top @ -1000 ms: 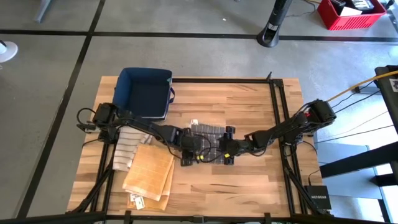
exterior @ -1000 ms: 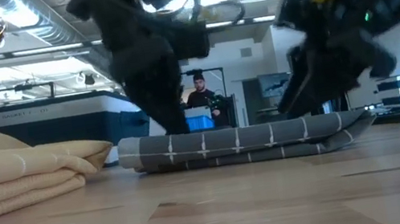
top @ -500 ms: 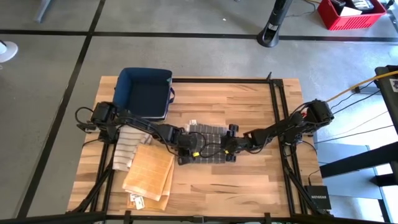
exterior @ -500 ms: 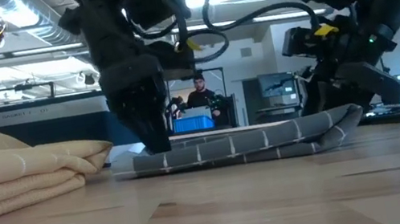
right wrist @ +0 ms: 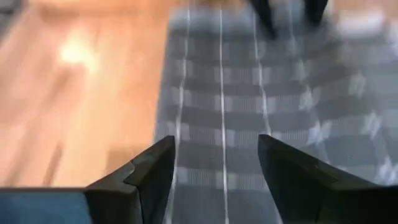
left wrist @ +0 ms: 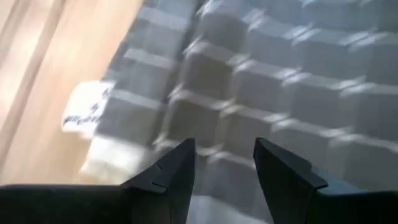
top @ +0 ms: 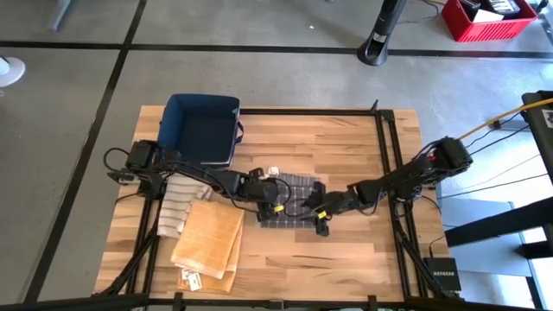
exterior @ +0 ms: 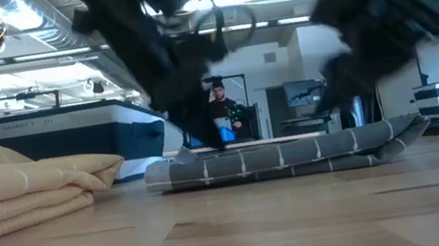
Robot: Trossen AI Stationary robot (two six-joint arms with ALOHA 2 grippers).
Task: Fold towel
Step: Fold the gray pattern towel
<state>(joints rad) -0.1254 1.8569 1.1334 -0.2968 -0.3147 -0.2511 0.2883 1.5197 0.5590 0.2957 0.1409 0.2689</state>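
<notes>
The grey checked towel (top: 292, 192) lies folded flat on the wooden table (top: 346, 259), near its middle. In the low view the towel (exterior: 279, 156) shows as a low stack of layers. My left gripper (top: 278, 206) is open above the towel's left part; its wrist view looks down on the towel (left wrist: 280, 81) between the spread fingers (left wrist: 224, 149). My right gripper (top: 318, 218) is open over the towel's near right corner, the towel (right wrist: 249, 106) ahead of its fingers (right wrist: 214, 146). Neither has cloth between its fingers.
A blue bin (top: 205, 130) stands at the far left. A striped cloth (top: 177, 203) and a folded tan towel (top: 207, 242) lie left of the grey towel. A white tag (top: 270, 170) sits at the grey towel's far edge. A person (exterior: 218, 105) stands beyond the table.
My left gripper has come off the towel's left end and moved slightly toward the far side over the cloth, tipping as it went. My right gripper has tipped too and drawn back toward the near right corner. The towel stays folded, with its right end lying a little farther right.
</notes>
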